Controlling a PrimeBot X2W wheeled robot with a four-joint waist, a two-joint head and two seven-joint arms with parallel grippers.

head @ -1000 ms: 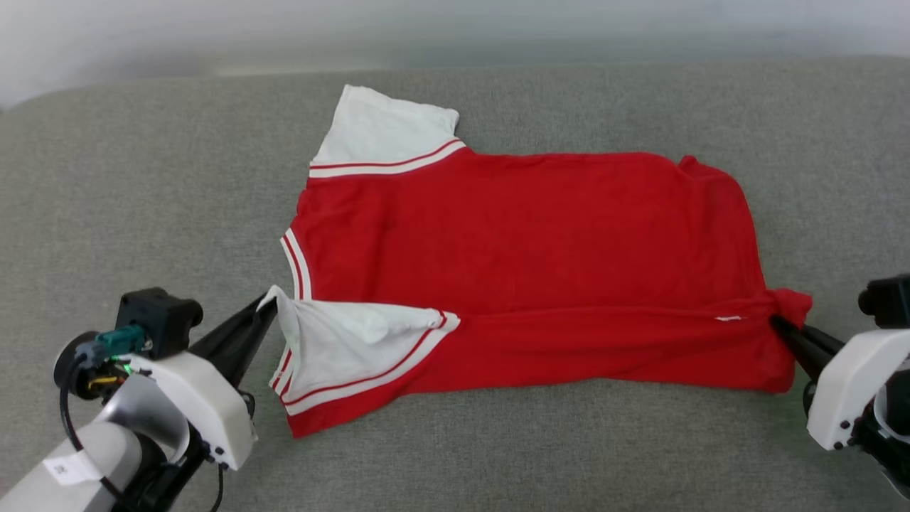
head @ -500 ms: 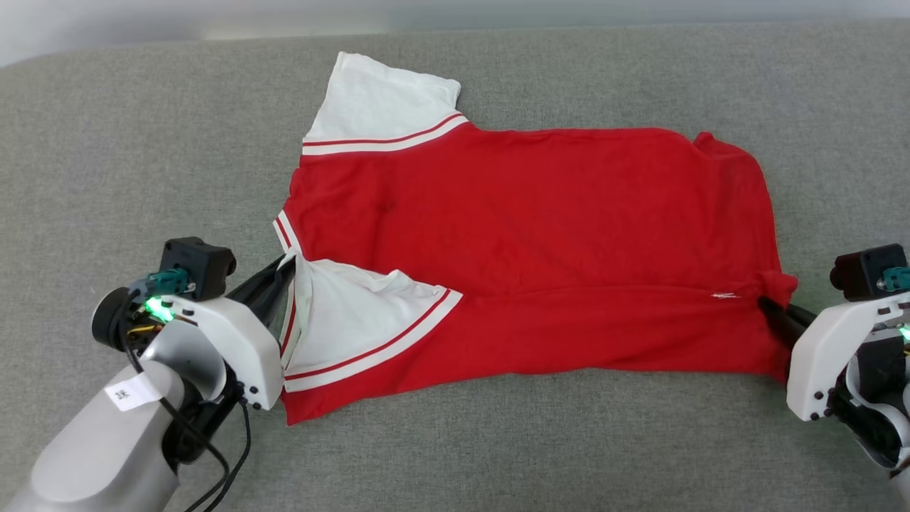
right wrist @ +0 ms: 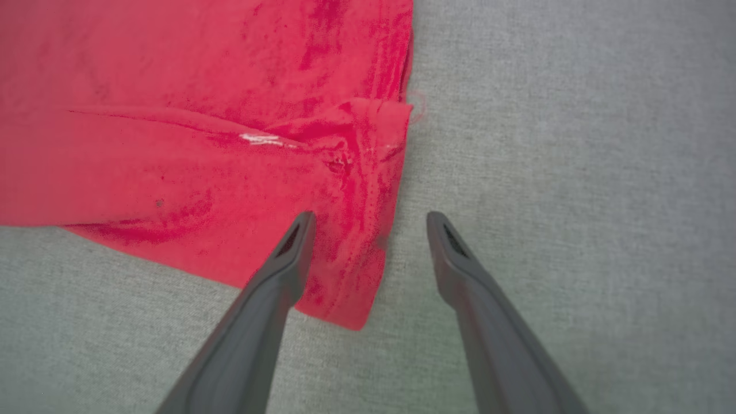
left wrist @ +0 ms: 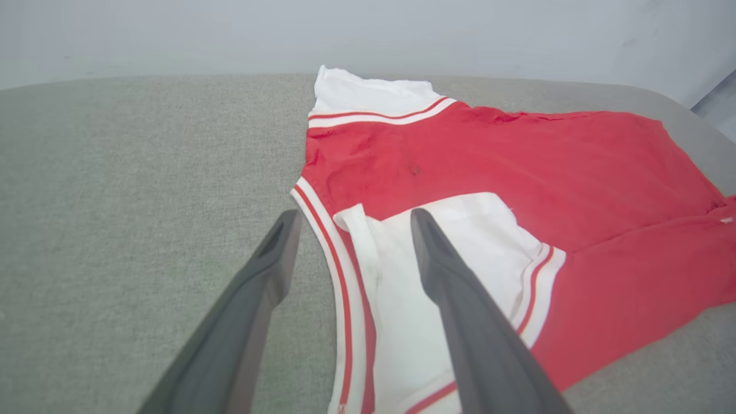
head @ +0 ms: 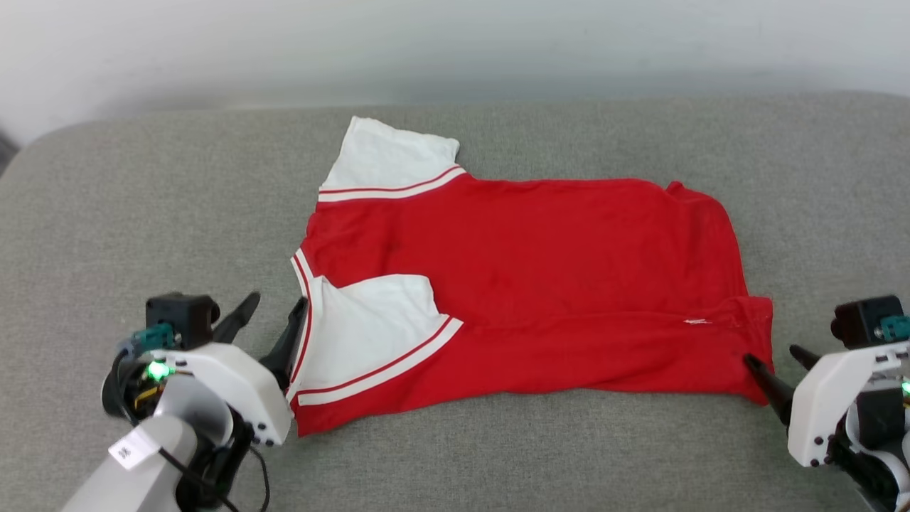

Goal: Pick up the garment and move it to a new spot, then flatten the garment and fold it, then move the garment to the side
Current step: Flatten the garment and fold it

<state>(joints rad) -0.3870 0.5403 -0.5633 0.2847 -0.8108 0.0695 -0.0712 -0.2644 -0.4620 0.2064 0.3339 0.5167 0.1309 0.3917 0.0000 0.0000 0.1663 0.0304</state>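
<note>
On the left wrist camera, the right-hand finger (left wrist: 460,299) of my left end effector (left wrist: 355,214) covers a strip of the shirt's (left wrist: 489,155) white sleeve (left wrist: 494,241). Beyond it the shirt is cut off by the frame's right edge. At my right end effector (right wrist: 371,215), the left-hand finger (right wrist: 276,287) hides part of the hem corner. Just ahead, a small white mark (right wrist: 261,139) is too small to read. The folded-over band (head: 569,355) between both end effectors conceals the cloth beneath.
</note>
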